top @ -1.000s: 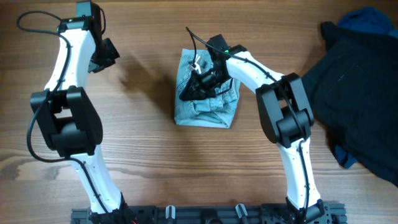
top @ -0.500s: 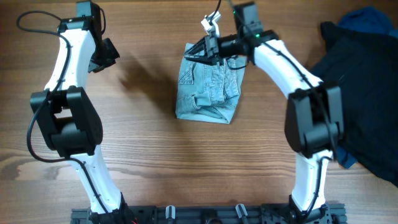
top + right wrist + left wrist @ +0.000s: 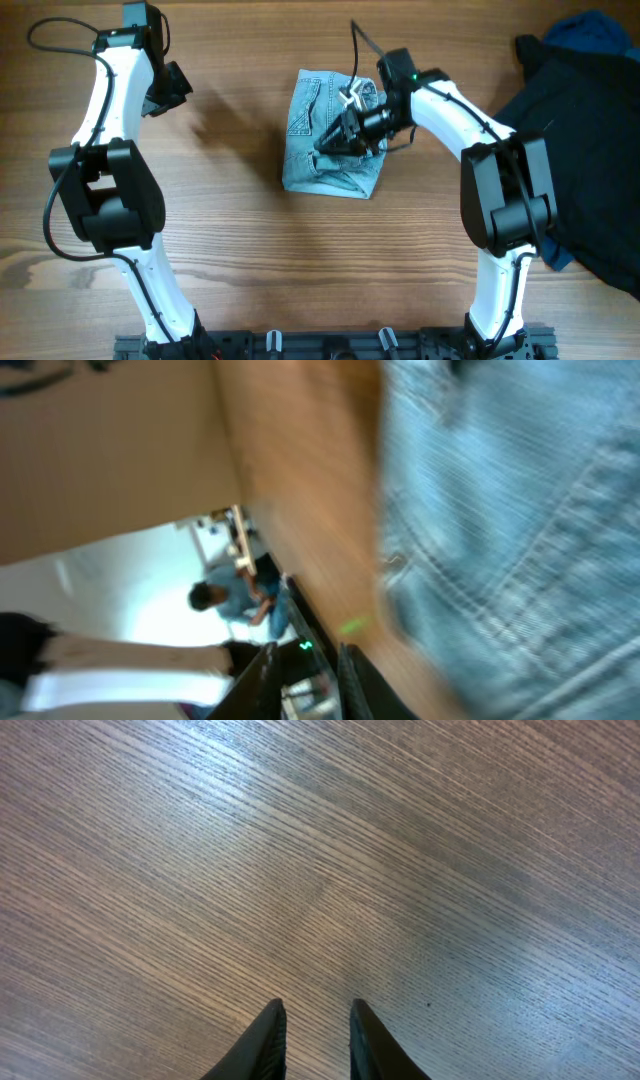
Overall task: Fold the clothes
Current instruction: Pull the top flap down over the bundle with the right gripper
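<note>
The clothes point(image 3: 333, 135), a light-blue denim garment folded into a small bundle, lie at the table's centre back. My right gripper point(image 3: 330, 143) hovers low over the bundle's middle, tilted toward the left. In the right wrist view, which is blurred, its fingers point(image 3: 306, 652) stand slightly apart with nothing between them, and denim point(image 3: 500, 510) fills the right side. My left gripper point(image 3: 178, 85) is far off at the back left over bare wood. Its jaws point(image 3: 315, 1008) are narrowly open and hold nothing.
A large black garment point(image 3: 580, 140) is heaped at the right edge, with a blue cloth point(image 3: 590, 30) behind it. Wooden table point(image 3: 240, 250) surrounds the bundle on all sides.
My right gripper swung to the bundle's back edge, then came back over its middle with the jaws parted a little. The denim's back edge now lies flatter. The left arm stayed still.
</note>
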Tool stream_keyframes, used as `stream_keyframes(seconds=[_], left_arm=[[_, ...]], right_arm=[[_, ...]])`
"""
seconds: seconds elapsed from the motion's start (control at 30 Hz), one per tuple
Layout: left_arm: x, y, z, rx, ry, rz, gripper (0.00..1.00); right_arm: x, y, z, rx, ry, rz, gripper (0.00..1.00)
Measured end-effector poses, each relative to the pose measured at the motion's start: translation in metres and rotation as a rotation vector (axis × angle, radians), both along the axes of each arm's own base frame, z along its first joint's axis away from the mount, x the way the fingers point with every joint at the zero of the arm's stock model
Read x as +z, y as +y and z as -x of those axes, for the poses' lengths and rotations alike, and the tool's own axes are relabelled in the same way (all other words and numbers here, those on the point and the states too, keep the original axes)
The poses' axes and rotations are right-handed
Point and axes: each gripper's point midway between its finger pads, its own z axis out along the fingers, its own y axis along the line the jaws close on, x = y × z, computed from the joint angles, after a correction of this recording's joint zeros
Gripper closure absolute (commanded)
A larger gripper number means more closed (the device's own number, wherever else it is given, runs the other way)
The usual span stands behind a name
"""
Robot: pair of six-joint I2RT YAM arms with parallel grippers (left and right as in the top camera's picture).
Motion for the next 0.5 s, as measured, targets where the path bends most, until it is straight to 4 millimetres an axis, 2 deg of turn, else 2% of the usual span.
stream_keyframes(seconds=[0.13, 0.2, 0.3, 0.5], left_arm=[[0.000, 0.000, -0.001, 0.003, -0.003, 0.001, 0.76], [0.000, 0.000, -0.002, 0.004, -0.010, 0.000, 0.76], [0.001, 0.000, -0.003, 0.007, -0.013, 0.001, 0.75], [0.001, 0.000, -0.003, 0.007, -0.013, 0.001, 0.75]], right_arm=[[-0.040, -0.004, 0.013, -0.005, -0.035, 0.009, 0.67], [-0.051, -0.004, 0.016, -0.013, -0.030, -0.001, 0.69], [-0.056, -0.004, 0.016, -0.034, -0.012, -0.013, 0.73], [-0.053, -0.002, 0.015, -0.051, 0.024, -0.034, 0.74]])
